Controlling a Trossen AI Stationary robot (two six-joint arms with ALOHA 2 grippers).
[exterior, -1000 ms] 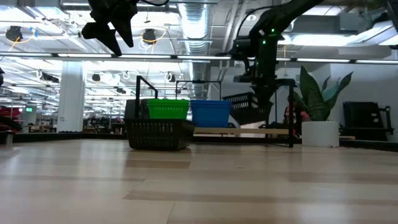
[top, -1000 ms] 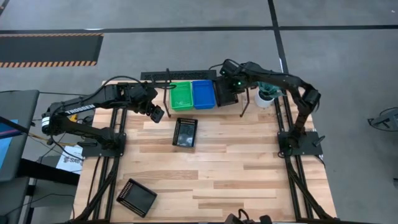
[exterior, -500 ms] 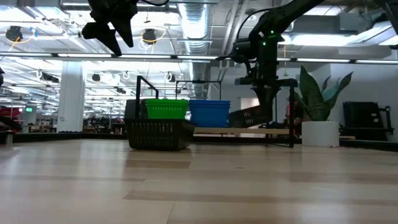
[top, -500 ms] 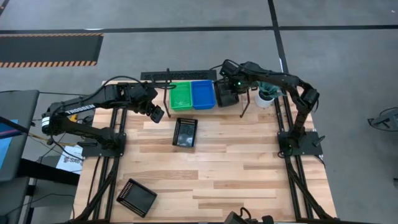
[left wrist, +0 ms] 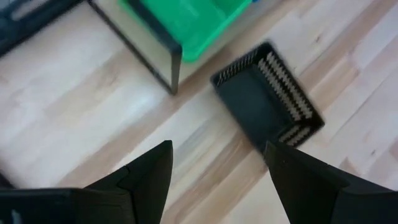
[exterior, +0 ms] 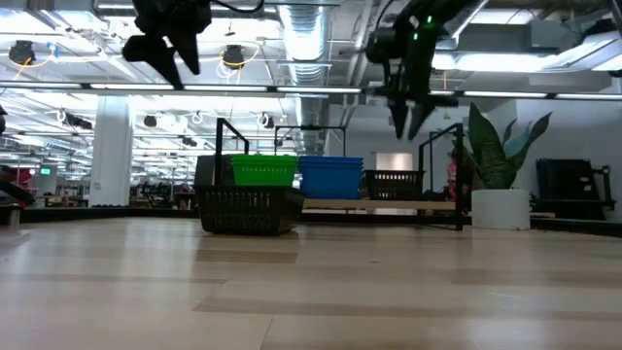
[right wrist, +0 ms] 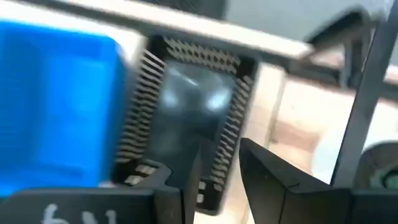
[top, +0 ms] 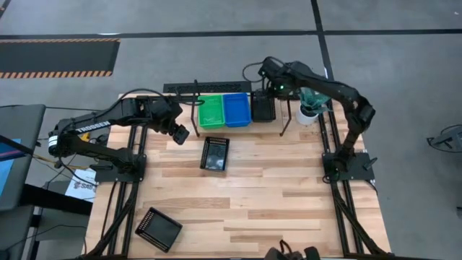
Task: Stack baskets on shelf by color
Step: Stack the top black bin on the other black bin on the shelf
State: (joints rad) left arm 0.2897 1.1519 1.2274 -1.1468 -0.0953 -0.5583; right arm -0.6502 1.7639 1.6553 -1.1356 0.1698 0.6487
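Observation:
The black wire shelf (top: 194, 102) stands at the table's far edge. On it sit, side by side, a green basket (top: 211, 111), a blue basket (top: 236, 109) and a black basket (top: 263, 107), which rests level on its base (exterior: 394, 182). My right gripper (exterior: 405, 122) hangs open just above the black basket (right wrist: 193, 118), touching nothing. My left gripper (top: 179, 133) hovers open, high over the table left of the shelf. Another black basket (top: 215, 153) lies on the table mid-way, and one more (top: 159, 229) near the front left corner.
A white pot with a plant (top: 308, 112) stands just right of the shelf, close to my right arm. The shelf's upright end posts (exterior: 457, 175) rise beside the black basket. Bare wood fills the middle and right of the table (top: 289, 195).
My right gripper lowered the tilted black basket onto the shelf right of the blue one, opened and let go, then rose straight up. The basket now sits level on the shelf.

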